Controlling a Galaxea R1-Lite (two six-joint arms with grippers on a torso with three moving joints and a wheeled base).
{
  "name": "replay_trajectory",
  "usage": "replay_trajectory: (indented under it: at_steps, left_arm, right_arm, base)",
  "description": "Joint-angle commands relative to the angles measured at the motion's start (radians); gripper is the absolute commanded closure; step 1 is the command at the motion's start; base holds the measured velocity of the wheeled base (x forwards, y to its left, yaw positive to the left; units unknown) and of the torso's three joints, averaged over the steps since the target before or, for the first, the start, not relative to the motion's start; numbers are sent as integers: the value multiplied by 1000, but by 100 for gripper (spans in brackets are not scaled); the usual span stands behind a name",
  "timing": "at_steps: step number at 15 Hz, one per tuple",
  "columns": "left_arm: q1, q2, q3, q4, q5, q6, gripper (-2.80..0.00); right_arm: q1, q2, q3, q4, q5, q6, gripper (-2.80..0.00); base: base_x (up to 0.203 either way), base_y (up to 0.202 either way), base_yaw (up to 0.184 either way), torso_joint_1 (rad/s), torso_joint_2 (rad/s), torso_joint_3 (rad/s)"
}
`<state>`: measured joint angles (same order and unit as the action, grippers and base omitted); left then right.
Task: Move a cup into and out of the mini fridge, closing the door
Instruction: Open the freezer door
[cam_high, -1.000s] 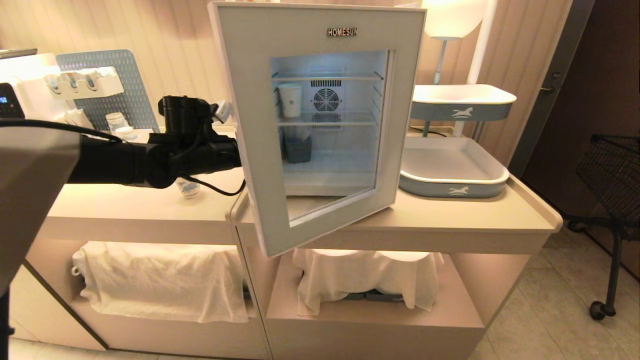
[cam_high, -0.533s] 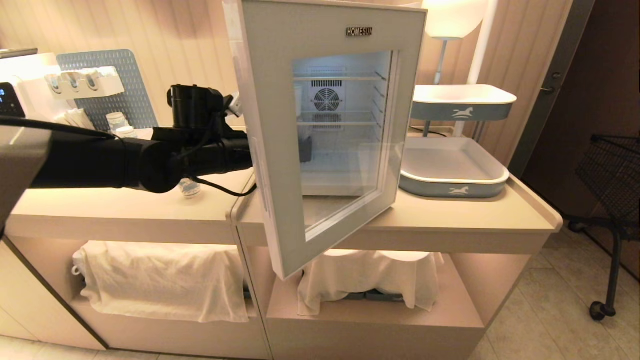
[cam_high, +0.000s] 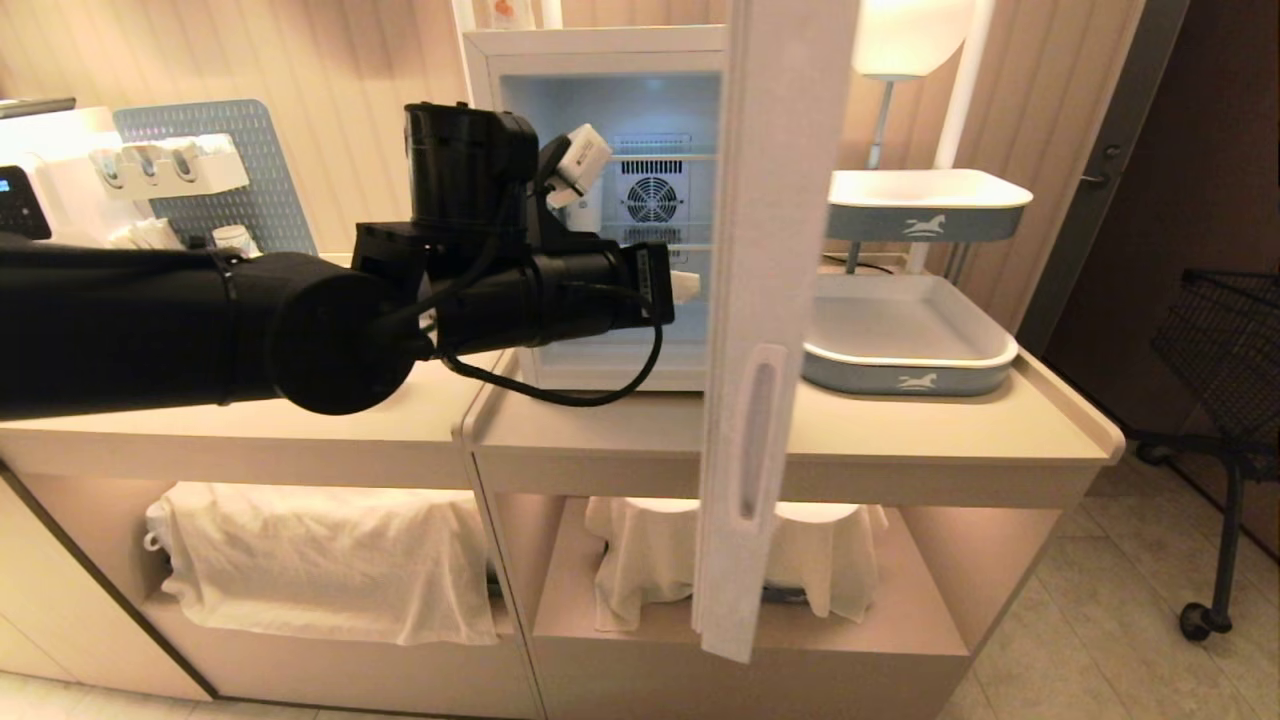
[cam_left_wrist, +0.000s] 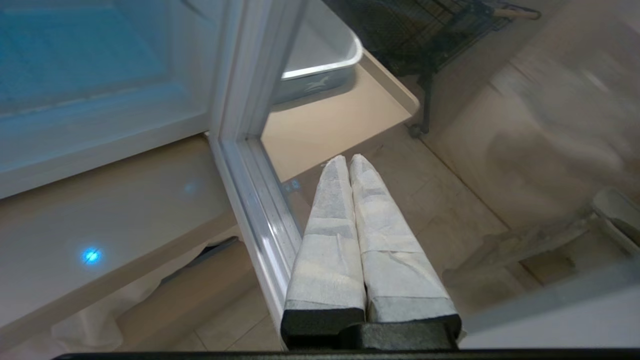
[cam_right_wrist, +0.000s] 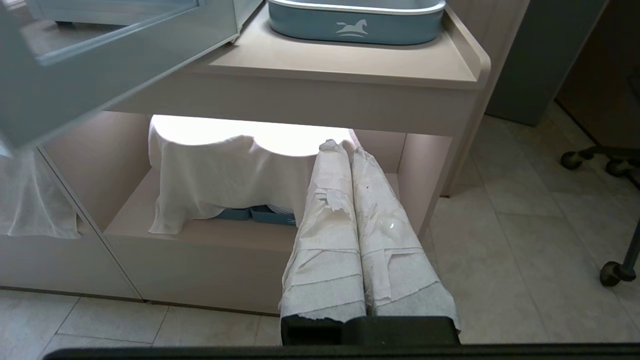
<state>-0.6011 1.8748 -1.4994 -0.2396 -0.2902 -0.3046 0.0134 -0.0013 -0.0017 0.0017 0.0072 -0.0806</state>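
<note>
Head view: my left gripper (cam_high: 688, 287), its white-wrapped fingers (cam_left_wrist: 370, 210) pressed together on nothing, reaches level across the open front of the white box-shaped mini fridge (cam_high: 600, 45), tips against the inner face of the pale grey-white framed glass door (cam_high: 770, 300), which stands edge-on to the camera. The small white paper cup is mostly hidden behind my wrist; its place on the wire shelf cannot be confirmed. My right gripper (cam_right_wrist: 350, 150), also closed and empty, hangs low before the beige counter (cam_right_wrist: 350, 65)
</note>
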Motion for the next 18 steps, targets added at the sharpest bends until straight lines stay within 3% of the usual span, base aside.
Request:
replay_trajectory:
  at_steps: [1,3,8,10,12,15,18]
  left_arm:
    - [-4,-17,11,-1,11,1,0]
    - [58,-35,38,1,43,15,0]
    - [281,-169,210,20,51,219,0]
    - [377,-258,296,54,52,259,0]
    - [455,-385,356,163,48,273,0]
    - [501,-610,422,415,67,279,0]
    - [521,-897,574,498,94,339,0]
  right_arm:
    - [-1,0,0,0,0,-1,0]
    - [1,0,0,0,0,-1,0]
    - [-1,1,0,0,0,-1,0]
    - [-1,0,0,0,0,-1,0]
    - [1,0,0,0,0,-1,0]
    - [1,0,0,0,0,-1,0]
    - [0,1,0,0,0,-1,0]
  base:
    - [0,0,0,0,0,0]
    - [0,0,0,0,0,0]
    - [0,0,0,0,0,0]
    - [0,0,0,0,0,0]
    - [0,0,0,0,0,0]
    - [0,0,0,0,0,0]
    - [0,0,0,0,0,0]
